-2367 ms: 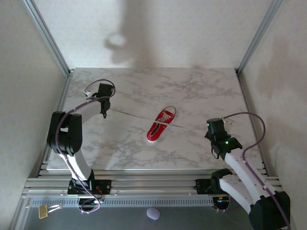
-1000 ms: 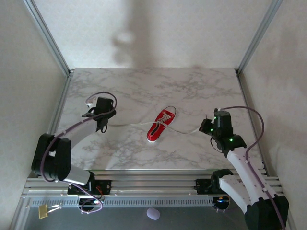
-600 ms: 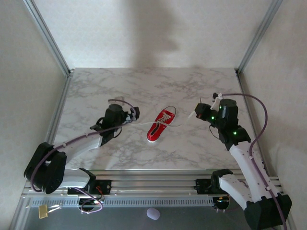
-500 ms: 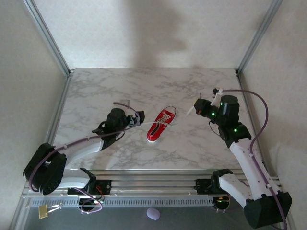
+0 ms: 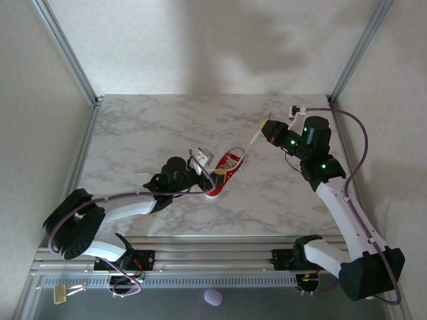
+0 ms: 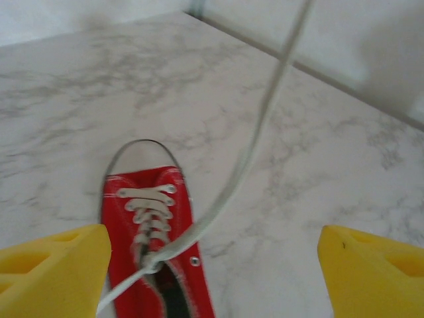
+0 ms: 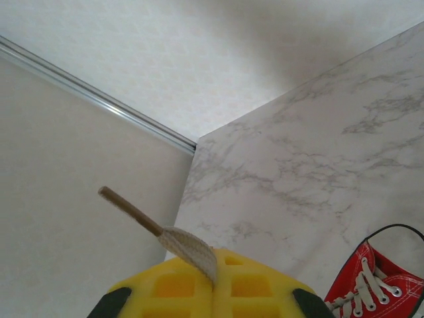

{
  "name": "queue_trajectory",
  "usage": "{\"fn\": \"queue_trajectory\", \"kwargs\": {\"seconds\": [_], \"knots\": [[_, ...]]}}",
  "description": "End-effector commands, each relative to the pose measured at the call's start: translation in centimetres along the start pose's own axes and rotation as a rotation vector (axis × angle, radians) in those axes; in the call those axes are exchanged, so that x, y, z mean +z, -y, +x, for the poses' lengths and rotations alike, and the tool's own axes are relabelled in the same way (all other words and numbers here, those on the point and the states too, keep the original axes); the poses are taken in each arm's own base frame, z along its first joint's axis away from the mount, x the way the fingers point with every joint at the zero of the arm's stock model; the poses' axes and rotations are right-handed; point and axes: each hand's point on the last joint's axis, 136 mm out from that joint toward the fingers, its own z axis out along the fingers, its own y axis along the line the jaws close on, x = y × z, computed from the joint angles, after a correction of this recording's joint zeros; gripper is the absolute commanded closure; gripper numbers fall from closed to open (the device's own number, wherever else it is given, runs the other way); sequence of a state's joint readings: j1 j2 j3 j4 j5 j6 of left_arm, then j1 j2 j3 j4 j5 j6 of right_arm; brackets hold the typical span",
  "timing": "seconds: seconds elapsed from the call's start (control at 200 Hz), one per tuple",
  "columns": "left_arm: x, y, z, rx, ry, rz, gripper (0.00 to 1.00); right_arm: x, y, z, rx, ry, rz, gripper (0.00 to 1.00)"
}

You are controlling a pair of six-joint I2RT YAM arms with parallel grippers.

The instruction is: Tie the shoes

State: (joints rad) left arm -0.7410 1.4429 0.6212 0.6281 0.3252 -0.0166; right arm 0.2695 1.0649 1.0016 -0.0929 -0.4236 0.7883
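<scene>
White panel walls [image 5: 200, 47] box in the scene on three sides, with slanted aluminium posts [image 5: 67, 50] at the back corners. The marble-pattern worktop [image 5: 147, 127] is bare around the shoe. A slotted aluminium rail [image 5: 213, 257] runs along the near edge and carries both arm bases.

The left arm [image 5: 120, 203] lies low across the worktop and reaches right. The right arm [image 5: 343, 207] rises from its base toward the back right, with a purple cable [image 5: 357, 143] looping beside it.

The left hand [image 5: 204, 167] is at the near-left side of the sneaker [image 5: 223, 175]. Seen from its wrist, the left hand [image 6: 212, 265] has its yellow fingers [image 6: 53, 265] wide apart and grips nothing; the sneaker [image 6: 179, 225] lies between and beyond them.

The right hand [image 5: 267, 127] is raised behind and right of the shoe. The right hand [image 7: 215, 278] has its yellow pads pressed together on the lace [image 7: 182, 245], whose stiff tip sticks out up-left.

The sneaker sits mid-worktop, lying diagonally. It is red canvas with a white rubber edge, a white toe and white lacing. The lace [image 5: 252, 141] runs up from the sneaker to the right hand, crossing in front of the left wrist camera [image 6: 265, 112].

In front of the rail are a small pale round object [image 5: 213, 297] and a small brass-coloured item [image 5: 60, 293]; both are too small to identify.
</scene>
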Motion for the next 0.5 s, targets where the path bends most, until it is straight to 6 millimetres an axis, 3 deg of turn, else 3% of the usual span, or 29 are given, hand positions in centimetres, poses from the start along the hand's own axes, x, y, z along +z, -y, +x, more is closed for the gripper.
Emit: {"fn": "queue_trajectory", "kwargs": {"seconds": [0.0,0.33,0.495], "knots": [[1.5,1.9,0.1,0.073,-0.036,0.08,0.18,-0.4,-2.5,-1.1,0.012,0.014,-0.066,1.0],[4.0,-0.3,0.9,0.085,-0.068,-0.04,0.19,-1.0,-4.6,-1.0,0.016,0.006,-0.125,1.0],[5.1,-1.4,0.9,0.084,-0.074,-0.09,0.33,-1.1,-4.9,-0.7,0.014,-0.005,-0.13,1.0]]}}
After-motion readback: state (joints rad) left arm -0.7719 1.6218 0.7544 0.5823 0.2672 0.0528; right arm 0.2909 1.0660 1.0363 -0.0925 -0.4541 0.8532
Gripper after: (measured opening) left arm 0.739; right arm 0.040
